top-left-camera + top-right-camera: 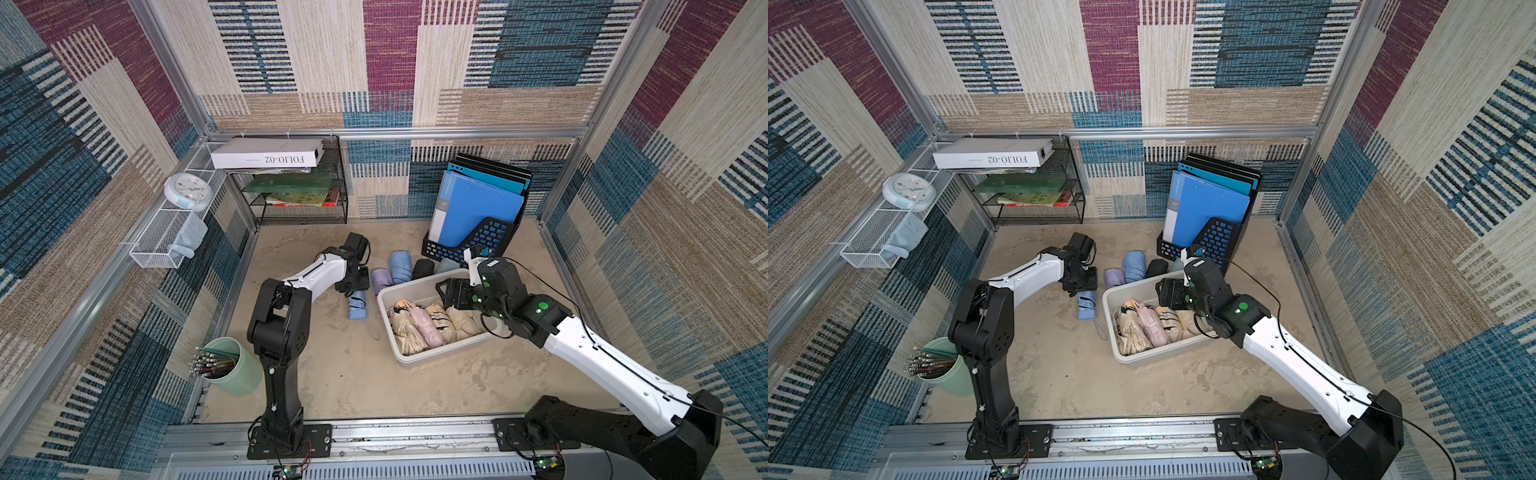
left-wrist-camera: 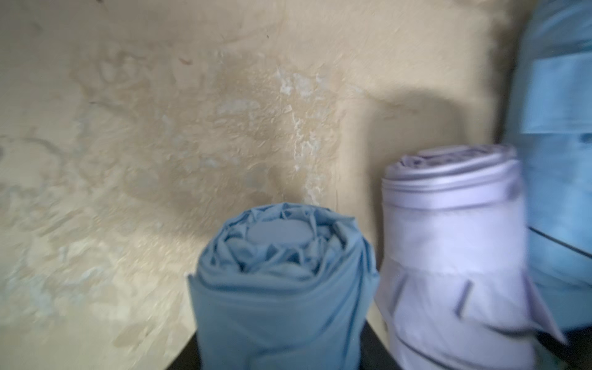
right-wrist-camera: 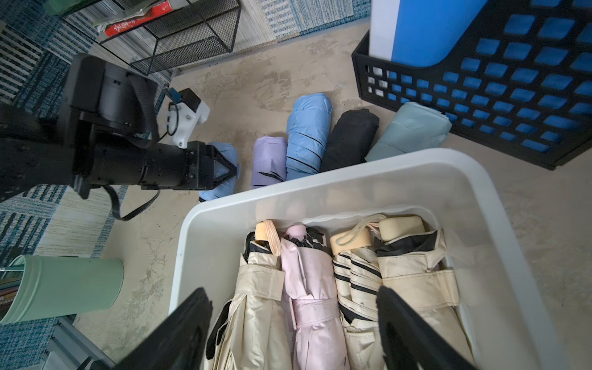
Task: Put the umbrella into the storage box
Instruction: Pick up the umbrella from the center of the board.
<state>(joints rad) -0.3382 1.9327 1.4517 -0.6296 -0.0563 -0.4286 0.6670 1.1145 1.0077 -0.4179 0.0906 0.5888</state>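
Judging the blue umbrella (image 1: 357,306) light, slippery-skinned but stiff-cored, I'd pinch mid-roll; left fingers (image 2: 184,360) straddle it at the storage box's (image 1: 419,286) nine o'clock, whether clamped I cannot tell, right fingers (image 3: 179,336) released.

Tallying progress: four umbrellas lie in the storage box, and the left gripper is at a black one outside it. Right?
The umbrella at the left gripper is light blue, not black; the right wrist view shows it. The storage box does hold four.
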